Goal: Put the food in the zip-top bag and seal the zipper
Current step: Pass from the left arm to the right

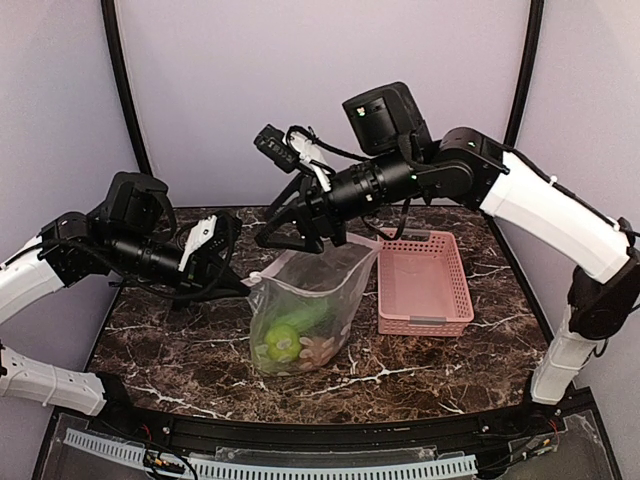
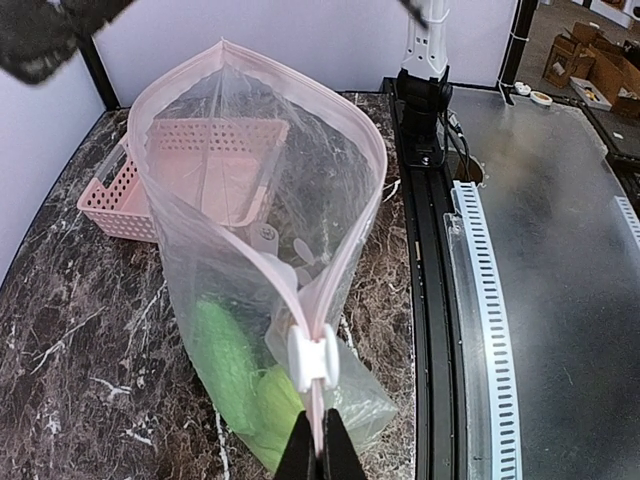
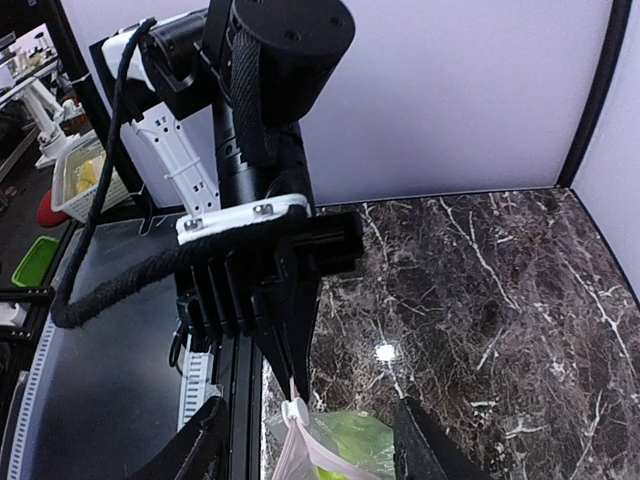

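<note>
The zip-top bag (image 1: 318, 285) stands on the marble table with its mouth gaping open. Inside, the food shows as green pieces (image 1: 285, 335) and a brownish lump (image 1: 320, 348); other pieces cannot be made out. My left gripper (image 2: 320, 455) is shut on the pink zipper (image 2: 372, 170) at the bag's corner, just behind the white slider (image 2: 312, 358). In the top view the left gripper (image 1: 243, 280) sits at the bag's left edge. My right gripper (image 1: 290, 240) hovers open above the mouth. Its fingers (image 3: 205, 450) hang well above the slider (image 3: 295, 408) without touching it.
A pink slotted basket (image 1: 425, 285) stands right of the bag, close to it. A black rail and white cable channel (image 1: 300, 465) run along the table's near edge. Purple walls close the back and sides.
</note>
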Robot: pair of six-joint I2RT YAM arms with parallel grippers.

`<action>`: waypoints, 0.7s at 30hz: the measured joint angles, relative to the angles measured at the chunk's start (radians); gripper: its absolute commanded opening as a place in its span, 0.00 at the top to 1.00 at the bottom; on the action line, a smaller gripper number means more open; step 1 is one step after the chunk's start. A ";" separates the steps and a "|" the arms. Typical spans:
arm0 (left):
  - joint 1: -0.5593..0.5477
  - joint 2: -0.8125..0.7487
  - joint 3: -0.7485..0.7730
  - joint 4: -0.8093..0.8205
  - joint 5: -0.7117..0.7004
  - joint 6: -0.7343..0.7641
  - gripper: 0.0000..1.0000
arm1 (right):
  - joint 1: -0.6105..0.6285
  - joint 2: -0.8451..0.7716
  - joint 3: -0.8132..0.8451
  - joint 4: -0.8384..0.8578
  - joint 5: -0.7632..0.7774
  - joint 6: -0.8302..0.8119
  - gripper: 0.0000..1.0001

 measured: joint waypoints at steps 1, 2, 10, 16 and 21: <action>0.002 0.000 0.000 -0.001 0.003 0.000 0.99 | -0.004 0.017 0.011 -0.015 -0.026 -0.008 0.52; 0.005 0.000 0.000 -0.001 0.006 0.000 0.99 | -0.008 0.031 0.018 -0.029 -0.047 -0.015 0.53; 0.032 0.001 0.000 -0.002 0.034 -0.003 0.99 | -0.020 0.068 0.025 -0.129 -0.141 -0.035 0.58; 0.046 0.012 0.003 -0.002 0.060 -0.010 0.99 | -0.020 0.093 0.034 -0.145 -0.152 -0.043 0.61; 0.052 0.014 0.003 -0.002 0.074 -0.011 0.99 | -0.020 0.133 0.061 -0.149 -0.152 -0.060 0.61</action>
